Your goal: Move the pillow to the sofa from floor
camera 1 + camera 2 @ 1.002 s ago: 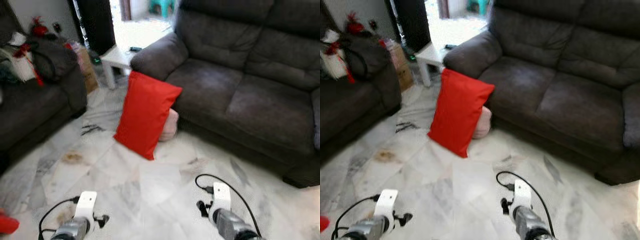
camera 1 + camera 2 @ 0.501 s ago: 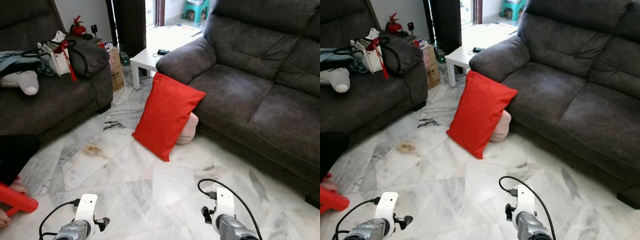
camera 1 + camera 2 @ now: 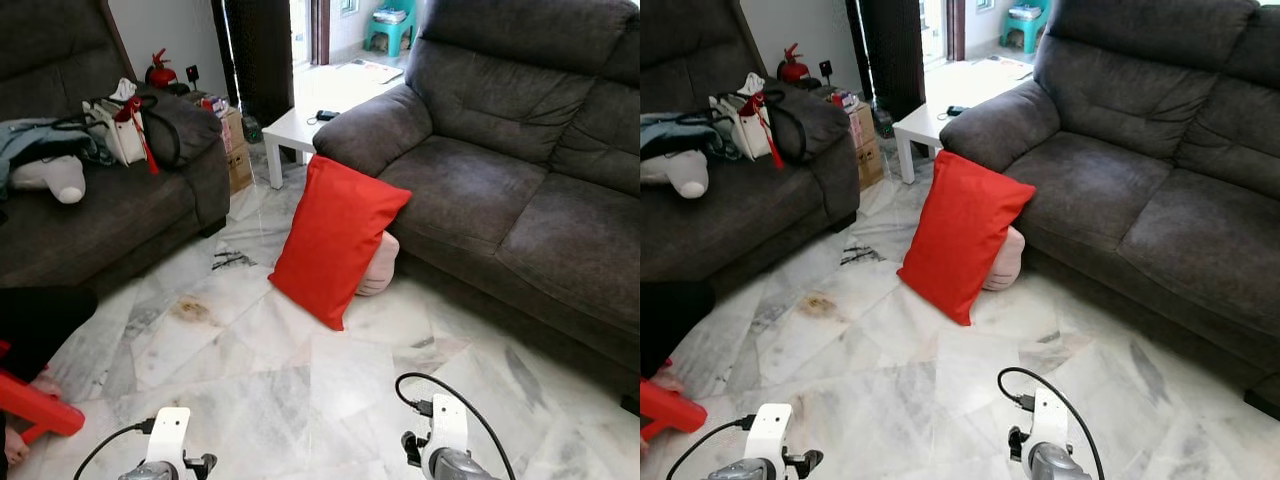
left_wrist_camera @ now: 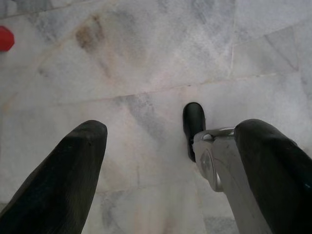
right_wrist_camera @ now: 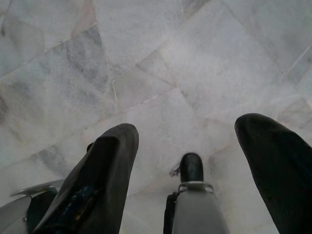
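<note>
A red pillow [image 3: 334, 238] stands tilted on the marble floor, leaning against the front of the dark grey sofa [image 3: 500, 200], below its armrest. A pale pink cushion [image 3: 378, 266] sits tucked behind it. Both arms hang low at the bottom edge of the eye views, far short of the pillow. In the left wrist view my left gripper [image 4: 170, 170] is open over bare marble. In the right wrist view my right gripper [image 5: 192, 156] is open too, with nothing between its fingers.
A second dark sofa [image 3: 90, 220] on the left holds bags and clothes. A small white table [image 3: 295, 130] stands behind the armrest, with cardboard boxes [image 3: 235, 150] beside it. A person's dark trouser leg [image 3: 40, 320] and a red object [image 3: 35, 405] are at the lower left.
The camera has shifted, so the pillow and sofa sit a little further right and sharper. Both arms have sunk lower in the frame. The pillow itself has not moved.
</note>
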Tool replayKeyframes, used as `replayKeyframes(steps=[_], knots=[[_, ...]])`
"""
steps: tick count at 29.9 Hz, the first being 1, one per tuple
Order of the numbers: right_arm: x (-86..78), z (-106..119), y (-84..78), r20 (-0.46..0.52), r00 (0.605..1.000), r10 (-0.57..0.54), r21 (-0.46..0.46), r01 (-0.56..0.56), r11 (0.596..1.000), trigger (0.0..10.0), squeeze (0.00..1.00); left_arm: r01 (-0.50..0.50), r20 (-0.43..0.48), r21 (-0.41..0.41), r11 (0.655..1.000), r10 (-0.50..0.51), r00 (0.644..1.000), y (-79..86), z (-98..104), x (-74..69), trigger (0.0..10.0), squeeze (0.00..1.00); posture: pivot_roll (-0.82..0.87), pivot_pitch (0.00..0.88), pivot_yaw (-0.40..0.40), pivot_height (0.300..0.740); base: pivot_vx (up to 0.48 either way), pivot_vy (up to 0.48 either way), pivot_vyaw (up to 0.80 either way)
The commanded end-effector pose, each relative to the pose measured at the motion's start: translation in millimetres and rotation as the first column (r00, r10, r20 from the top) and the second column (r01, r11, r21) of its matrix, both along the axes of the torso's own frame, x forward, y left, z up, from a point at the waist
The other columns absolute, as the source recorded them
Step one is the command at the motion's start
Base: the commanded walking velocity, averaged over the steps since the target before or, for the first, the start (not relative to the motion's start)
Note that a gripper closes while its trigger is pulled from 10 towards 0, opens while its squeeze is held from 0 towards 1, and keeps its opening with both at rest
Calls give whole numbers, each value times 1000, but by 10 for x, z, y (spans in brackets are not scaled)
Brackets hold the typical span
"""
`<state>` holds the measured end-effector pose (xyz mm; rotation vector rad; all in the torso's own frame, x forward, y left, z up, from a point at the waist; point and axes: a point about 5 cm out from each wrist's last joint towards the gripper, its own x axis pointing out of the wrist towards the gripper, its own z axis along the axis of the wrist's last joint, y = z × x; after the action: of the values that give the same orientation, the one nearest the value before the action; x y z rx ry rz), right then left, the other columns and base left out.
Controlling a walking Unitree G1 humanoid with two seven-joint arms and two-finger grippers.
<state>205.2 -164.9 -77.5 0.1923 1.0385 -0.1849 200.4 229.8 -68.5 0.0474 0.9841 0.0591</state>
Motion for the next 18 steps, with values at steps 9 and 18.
replayKeyframes(steps=[9, 18], knots=[[-34, -9, -103, 5, 1000, 8, -15, -8, 1000, 10000, 0, -9, -11, -16, 1000, 9, 1000, -112, -62, -66, 10000, 0, -29, 0, -32, 740, 0, 0, 0], [-58, -1, -273, 10, 1000, -12, -48, 13, 999, 10000, 0, -11, -14, -54, 998, 11, 1000, -299, -105, -80, 10000, 0, 28, 0, -55, 740, 0, 0, 0]])
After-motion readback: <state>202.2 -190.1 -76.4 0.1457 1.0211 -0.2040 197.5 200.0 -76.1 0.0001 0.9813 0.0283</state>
